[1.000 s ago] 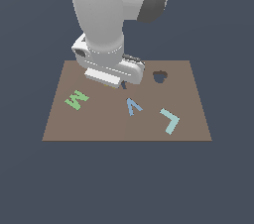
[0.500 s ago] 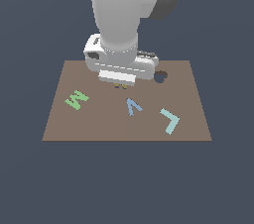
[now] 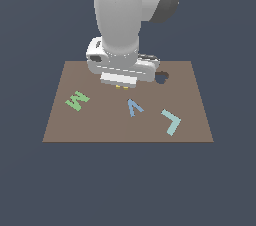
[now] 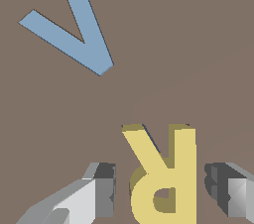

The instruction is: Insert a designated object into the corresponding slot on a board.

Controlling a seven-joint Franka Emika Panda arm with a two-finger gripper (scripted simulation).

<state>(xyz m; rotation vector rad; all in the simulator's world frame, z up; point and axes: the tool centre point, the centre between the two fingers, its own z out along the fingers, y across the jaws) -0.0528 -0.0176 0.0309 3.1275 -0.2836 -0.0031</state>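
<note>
- Hanging low over the brown board (image 3: 100,125), the gripper (image 4: 159,191) has its two fingers (image 4: 105,188) spread, one on each side of the yellow R (image 4: 161,173).
- In the wrist view a clear gap shows between each pad and the letter's edges, so the jaws stand open around it and neither pad is seen touching it.
- The yellow R lies between the fingertips, and its two legs reach out past them over the board surface; whether it rests flat or is slightly raised cannot be told.
- In the exterior view only a sliver of yellow (image 3: 120,87) peeks out under the arm's wrist body.
- The blue V-shaped letter (image 4: 69,29) lies flat on the board beyond the R's legs, apart from the gripper.
- Close beside the gripper, toward the exterior view's right, sits a dark rounded recess (image 3: 161,77) in the board.
- The green M (image 3: 77,100) lies well off toward the exterior view's left, and a pale teal L (image 3: 171,121) lies farther away toward the exterior view's right, past the blue letter.
- The R-shaped slot shows only as a thin dark sliver beside the R's slanted leg in the wrist view.
</note>
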